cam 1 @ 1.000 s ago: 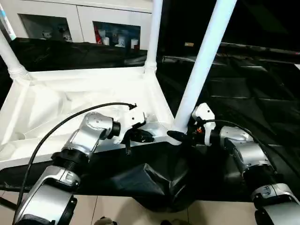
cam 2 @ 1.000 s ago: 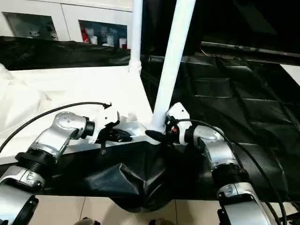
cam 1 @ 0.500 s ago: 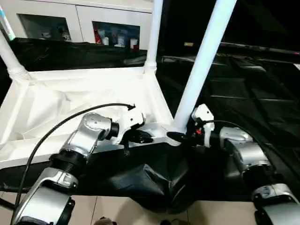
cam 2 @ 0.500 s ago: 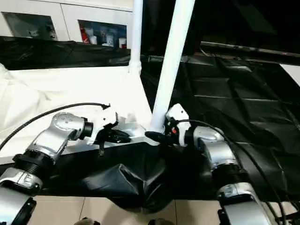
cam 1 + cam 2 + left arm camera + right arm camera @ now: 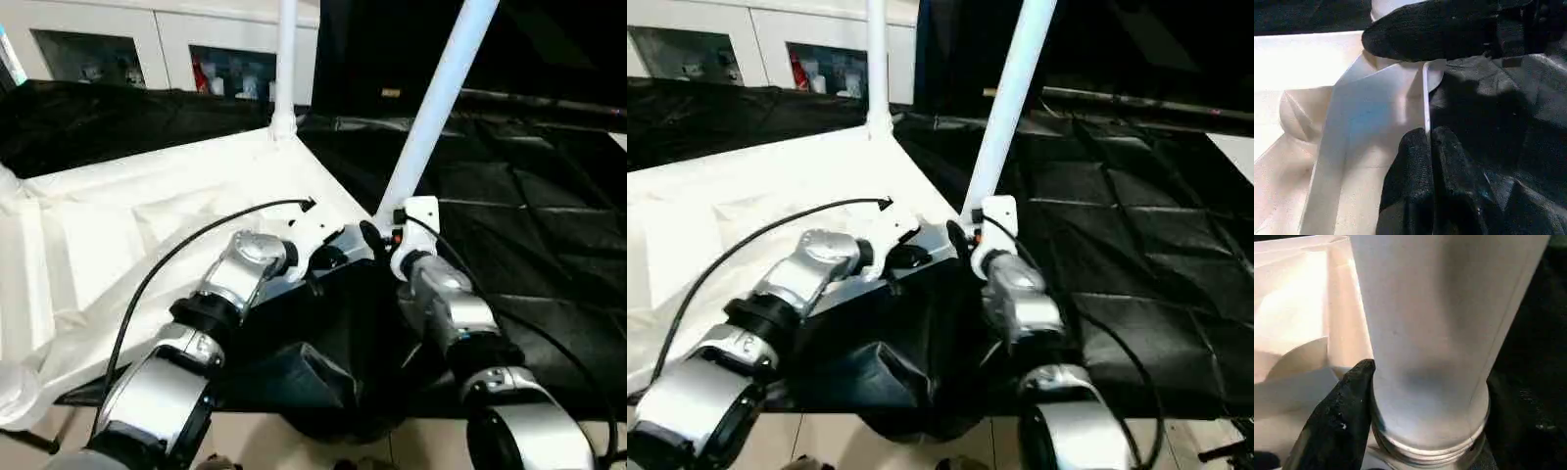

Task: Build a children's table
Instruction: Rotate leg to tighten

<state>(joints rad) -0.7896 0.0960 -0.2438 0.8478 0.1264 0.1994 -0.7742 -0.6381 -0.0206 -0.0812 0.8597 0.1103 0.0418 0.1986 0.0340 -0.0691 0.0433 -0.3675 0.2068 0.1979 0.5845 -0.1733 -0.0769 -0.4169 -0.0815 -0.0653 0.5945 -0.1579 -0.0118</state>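
Tabletop [image 5: 147, 211]: I see it upside down on the black-draped bench [image 5: 509, 215].
Left gripper [image 5: 1427, 142]: jaws pinched on the tabletop's near rim.
Right gripper [image 5: 377, 238]: jaws around the base of the near corner leg [image 5: 431, 113], which leans in its socket.

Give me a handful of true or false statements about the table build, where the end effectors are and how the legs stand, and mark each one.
1. The left end effector pinches the tabletop's thin rim. True.
2. The right end effector is at the base of the near leg. True.
3. The tabletop lies with its smooth top face up. False: its ribbed underside faces up.
4. All the legs lie flat on the black cloth. False: the near leg and the far leg stand up from corner sockets.
5. The near leg leans instead of standing plumb. True.
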